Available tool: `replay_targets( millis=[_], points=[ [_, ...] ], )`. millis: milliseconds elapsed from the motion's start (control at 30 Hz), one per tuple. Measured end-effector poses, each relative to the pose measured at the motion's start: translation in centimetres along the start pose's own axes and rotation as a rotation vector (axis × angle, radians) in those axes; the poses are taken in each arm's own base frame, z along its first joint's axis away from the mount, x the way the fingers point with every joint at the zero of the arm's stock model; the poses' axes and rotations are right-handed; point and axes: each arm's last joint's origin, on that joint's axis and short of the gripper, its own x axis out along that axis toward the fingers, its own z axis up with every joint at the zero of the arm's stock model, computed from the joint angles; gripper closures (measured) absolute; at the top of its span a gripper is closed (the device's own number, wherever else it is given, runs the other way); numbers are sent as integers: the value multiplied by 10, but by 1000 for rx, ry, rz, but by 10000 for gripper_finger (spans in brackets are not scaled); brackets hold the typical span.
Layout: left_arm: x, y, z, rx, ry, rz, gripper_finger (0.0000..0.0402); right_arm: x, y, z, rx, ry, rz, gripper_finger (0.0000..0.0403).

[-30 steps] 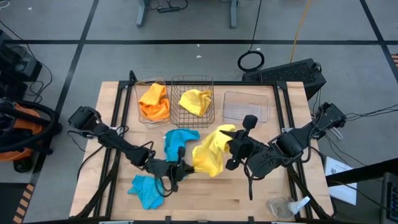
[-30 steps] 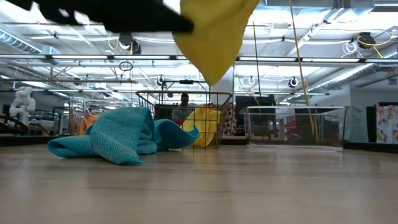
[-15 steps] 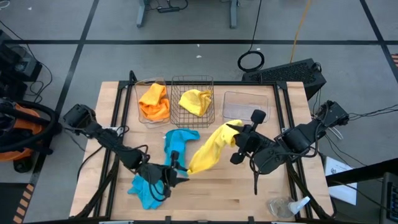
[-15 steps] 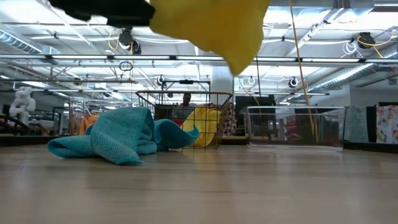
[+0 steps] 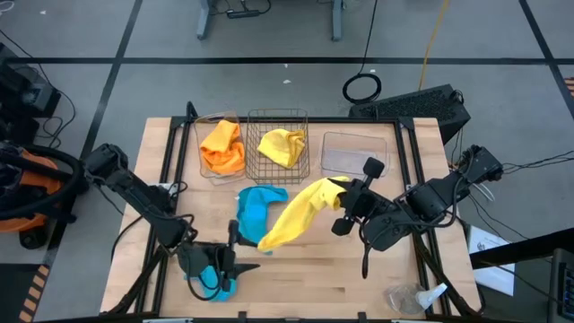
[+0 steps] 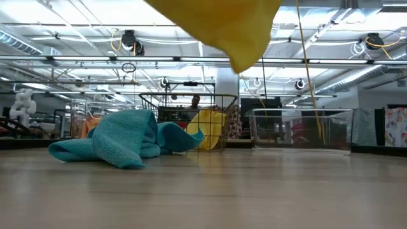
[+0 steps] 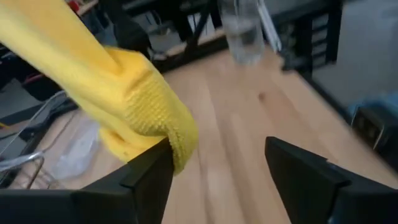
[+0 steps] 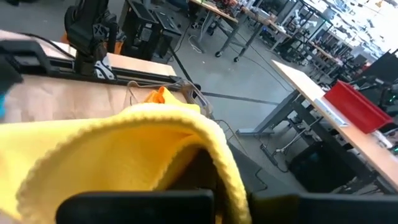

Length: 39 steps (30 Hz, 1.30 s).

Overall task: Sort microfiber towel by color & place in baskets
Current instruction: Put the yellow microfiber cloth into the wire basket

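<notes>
My right gripper (image 5: pixel 343 199) is shut on a yellow towel (image 5: pixel 291 215) at mid-table. The towel slants away from it toward the left arm. In the low view the yellow towel (image 6: pixel 222 25) hangs high above the wood. My left gripper (image 5: pixel 242 256) stands open near the front edge, just short of the towel's free end (image 7: pixel 155 118). It hovers over a teal towel (image 5: pixel 208 276). A second teal towel (image 5: pixel 256 206) lies in front of the baskets. These are a clear tub (image 5: pixel 221 146) with an orange towel, a wire basket (image 5: pixel 280 144) with a yellow towel, and a bare clear tub (image 5: pixel 354 152). My right gripper holds the yellow towel by its bunched end nearest the right arm (image 5: pixel 328 190). Folds of cloth (image 8: pixel 186 137) drape over the fingers and hide the place of contact. The rest hangs slanting toward the table's left, lifted clear of the table.
A clear plastic bottle (image 5: pixel 408 298) lies at the near right corner. Bare wood shows between the hanging towel and the front edge (image 5: pixel 341 287). Dark frame rails run along both table sides.
My left gripper has opened and let go of the yellow towel's lower end. It has drawn back toward the near left, over the teal towel. The yellow towel, bunched a second ago, is now drawn out long and hangs from my right gripper alone.
</notes>
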Motion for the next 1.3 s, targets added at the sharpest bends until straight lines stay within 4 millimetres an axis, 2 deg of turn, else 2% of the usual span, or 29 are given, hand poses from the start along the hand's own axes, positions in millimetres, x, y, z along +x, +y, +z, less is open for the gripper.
replay_targets(
  millis=[100,233,300,467,600,700,933,1033,1167,1300],
  points=[
    [-1,-1,-10,72,86,-9,136,0,0,0,21,-3,-11,401],
    [0,1,-14,167,118,7,134,0,-3,0,21,-10,-48,401],
    [0,2,-11,151,95,16,134,0,-4,1,22,-12,-59,401],
    [-11,-5,4,116,-27,-110,134,0,-4,0,48,-14,-71,401],
    [-19,6,25,22,-159,93,134,0,-4,1,62,-23,-92,401],
    [-17,16,31,10,-184,222,134,0,-3,3,83,-26,-55,401],
    [9,49,25,-18,-142,313,134,2,13,7,95,-12,193,401],
    [25,60,18,-38,-136,243,134,3,25,11,64,-35,294,401],
    [45,64,12,-74,-196,33,134,7,39,14,19,-66,385,401],
    [57,63,8,-82,-245,4,134,11,48,14,-14,-74,405,401]
  ],
)
